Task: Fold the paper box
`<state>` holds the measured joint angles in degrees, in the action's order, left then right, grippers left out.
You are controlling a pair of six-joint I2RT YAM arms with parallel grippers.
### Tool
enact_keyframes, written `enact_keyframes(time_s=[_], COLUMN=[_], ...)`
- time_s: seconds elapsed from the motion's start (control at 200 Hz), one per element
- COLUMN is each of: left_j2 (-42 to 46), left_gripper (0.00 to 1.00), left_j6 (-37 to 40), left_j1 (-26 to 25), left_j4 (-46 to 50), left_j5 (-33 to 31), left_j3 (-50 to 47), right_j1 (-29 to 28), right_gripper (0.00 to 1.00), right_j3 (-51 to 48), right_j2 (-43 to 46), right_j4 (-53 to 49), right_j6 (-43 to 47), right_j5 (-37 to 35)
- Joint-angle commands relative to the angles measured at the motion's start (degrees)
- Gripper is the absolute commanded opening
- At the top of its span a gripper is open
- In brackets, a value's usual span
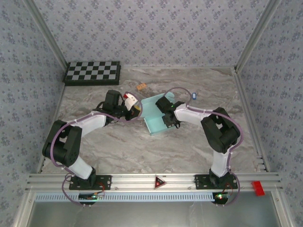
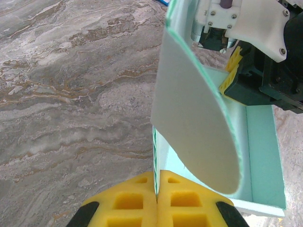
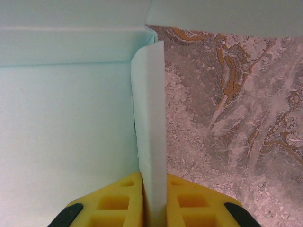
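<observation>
**A:** Where is the paper box (image 1: 154, 125)?

**B:** In the middle of the worktop (image 1: 142, 151), between the two arms. It is half-formed: one aqua panel lies flat on the marbled surface and walls stand up along some of its edges.

**A:** What about the left tool (image 2: 156, 191)?

**B:** Its yellow pads are pressed together on a thin upright edge at the box's left side. Just above them, the left wrist view shows a rounded flap (image 2: 194, 118) standing tall and curving over the box's inside.

**A:** And the right tool (image 3: 154, 189)?

**B:** It is clamped as well, on a pale upright flap (image 3: 150, 118) next to an inner corner of the box. There is aqua card on one side of that flap and bare marble on the other. From above, the two tools are near each other, with the right one over the far right part of the box.

**A:** Can you read any writing?

**B:** A red triangular marker (image 1: 160, 181) sits on the near rail, but it is too small to read.

**A:** What else is around?

**B:** A checkerboard (image 1: 92, 72) lies in the far left corner. A small tan piece (image 1: 141, 87) and a small blue piece (image 1: 194, 97) are on the worktop beyond the box. A red block (image 1: 257, 187) sits at the near right on the rail.
</observation>
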<state>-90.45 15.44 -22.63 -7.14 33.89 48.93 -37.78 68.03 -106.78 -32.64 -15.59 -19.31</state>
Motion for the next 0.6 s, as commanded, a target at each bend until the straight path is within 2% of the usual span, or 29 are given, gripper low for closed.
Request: enact_keyframes(time_s=[0.0,0.21,0.595], left_j2=[-0.54,-0.49,-0.47], left_gripper=[0.0,0.0,0.0], left_j6=[1.77,1.95,2.04], left_j1=[0.48,0.51,0.4], left_j4=[2.46,2.9,2.83], left_j5=[-0.93,-0.75,0.1], left_j3=[1.41,1.4,1.36], right_j1=[0.79,0.89,1.27], right_gripper=[0.16,0.21,0.34], right_j3=[-1.56,-1.96,-2.1], right_j2=[-1.5,1.72,3.33], right_j4=[-7.09,-2.08,1.59], right_j6=[0.44,-2.29,-4.7], right_j5=[-2.1,4.33,8.24])
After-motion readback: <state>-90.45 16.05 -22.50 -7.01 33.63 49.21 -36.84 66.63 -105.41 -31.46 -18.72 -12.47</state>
